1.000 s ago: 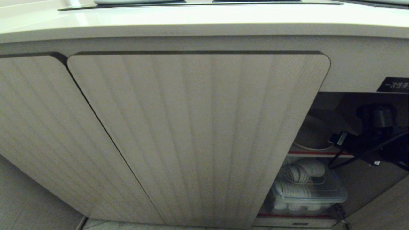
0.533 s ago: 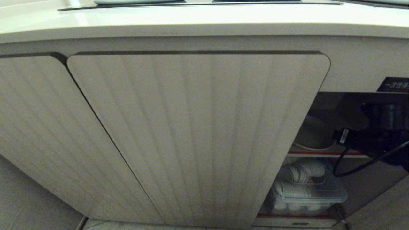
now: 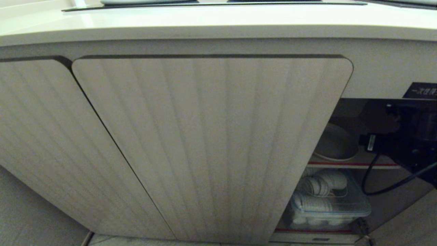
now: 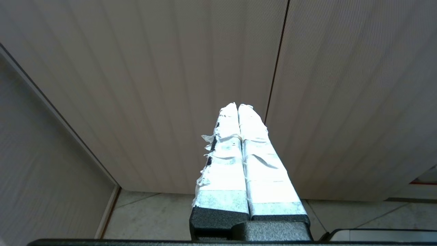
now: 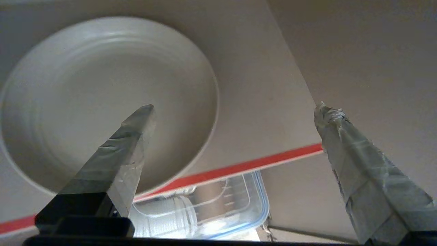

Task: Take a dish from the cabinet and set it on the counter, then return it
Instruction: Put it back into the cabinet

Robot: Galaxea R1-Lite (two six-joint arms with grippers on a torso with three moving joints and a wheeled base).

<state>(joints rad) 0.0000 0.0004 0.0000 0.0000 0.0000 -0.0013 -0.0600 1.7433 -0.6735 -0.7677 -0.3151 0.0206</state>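
Head view: the counter (image 3: 218, 20) runs across the top of the frame, and below it the ribbed doors of the cabinet (image 3: 211, 143) fill the left and middle. At the right the cabinet stands open. The cream dish (image 3: 336, 145) lies on the inner shelf (image 3: 351, 164), whose front edge is red, and a clear lidded container (image 3: 329, 205) of white items sits on the level below. A black label (image 3: 421, 91) shows at the upper right. The right arm's dark wrist (image 3: 406, 136) has risen a little since a second ago; its fingers are hidden here.

Left wrist view: the left gripper (image 4: 238, 108), taped white, is pressed closed and empty, facing closed ribbed doors above a tiled floor (image 4: 153, 215).

Right wrist view: the right gripper (image 5: 234, 111) is spread wide, grasping nothing. One finger (image 5: 129, 143) overlaps the dish (image 5: 102, 85) in the frame; I cannot tell if they touch.
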